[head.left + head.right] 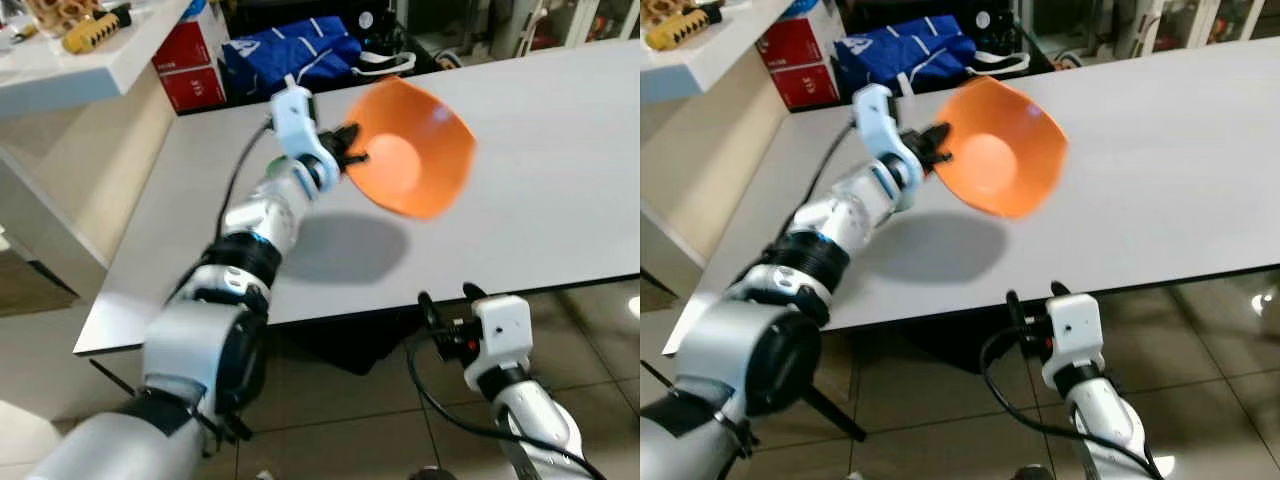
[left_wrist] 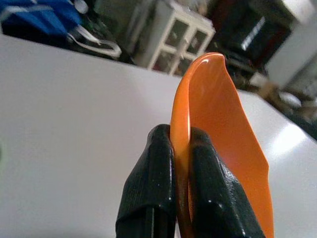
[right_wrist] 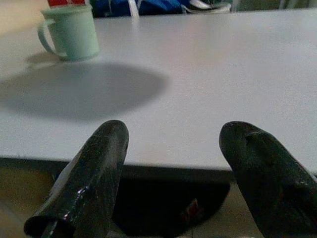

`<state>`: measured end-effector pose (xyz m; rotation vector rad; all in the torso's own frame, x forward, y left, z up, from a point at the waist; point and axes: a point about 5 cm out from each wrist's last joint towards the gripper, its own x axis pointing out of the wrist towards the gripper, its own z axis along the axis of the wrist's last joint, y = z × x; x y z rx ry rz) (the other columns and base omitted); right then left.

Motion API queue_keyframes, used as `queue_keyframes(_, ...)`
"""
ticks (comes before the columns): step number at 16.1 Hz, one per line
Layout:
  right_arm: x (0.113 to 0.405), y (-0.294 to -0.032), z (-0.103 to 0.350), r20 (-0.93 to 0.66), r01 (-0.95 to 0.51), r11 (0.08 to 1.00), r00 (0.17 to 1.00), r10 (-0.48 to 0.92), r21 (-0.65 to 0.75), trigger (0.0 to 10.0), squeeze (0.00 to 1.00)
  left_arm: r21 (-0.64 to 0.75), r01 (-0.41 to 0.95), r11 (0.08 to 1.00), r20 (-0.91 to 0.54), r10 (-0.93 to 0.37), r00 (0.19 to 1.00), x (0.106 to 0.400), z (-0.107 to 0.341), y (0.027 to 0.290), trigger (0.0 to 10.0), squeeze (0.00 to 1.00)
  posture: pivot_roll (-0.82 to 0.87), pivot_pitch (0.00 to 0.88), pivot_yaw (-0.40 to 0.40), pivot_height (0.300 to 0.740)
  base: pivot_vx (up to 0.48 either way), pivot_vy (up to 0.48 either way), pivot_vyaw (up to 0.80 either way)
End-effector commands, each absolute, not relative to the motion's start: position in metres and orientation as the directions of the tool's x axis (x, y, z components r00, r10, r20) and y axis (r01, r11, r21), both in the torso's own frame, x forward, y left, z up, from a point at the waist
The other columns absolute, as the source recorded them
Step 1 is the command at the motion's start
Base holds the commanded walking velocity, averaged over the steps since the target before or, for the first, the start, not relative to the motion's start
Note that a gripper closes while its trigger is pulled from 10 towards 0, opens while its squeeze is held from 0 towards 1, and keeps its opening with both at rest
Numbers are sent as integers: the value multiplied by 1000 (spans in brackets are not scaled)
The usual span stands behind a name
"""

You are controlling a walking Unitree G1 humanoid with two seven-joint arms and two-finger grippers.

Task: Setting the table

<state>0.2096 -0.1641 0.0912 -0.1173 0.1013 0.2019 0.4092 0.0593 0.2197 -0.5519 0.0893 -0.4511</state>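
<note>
I see the left gripper (image 1: 350, 150) clamped on the rim of the round orange plastic bowl (image 1: 415, 150), held tilted above the white table (image 1: 560, 180), opening facing me. Right gripper (image 3: 173, 148) spread, empty.

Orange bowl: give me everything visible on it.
The orange bowl looks like smooth, thin plastic, plain inside, apparently empty. It is held tilted on edge above the white table, apparently not touching it, casting a shadow below. The left end effector pinches its rim, one finger on each side of the wall.
</note>
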Motion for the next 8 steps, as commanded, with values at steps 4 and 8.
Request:
queue_keyframes(4,203,-168,99,-114,-208,969,974,194,-131,10000,0,-603,233,763,4,-289,957,416,214,84,0,0,-376,47,167,740,0,0,0)
queue_keyframes(8,196,-171,100,-135,-217,966,971,198,-139,10000,0,-667,84,740,-81,-185,979,415,192,98,0,0,-389,66,159,740,0,0,0)
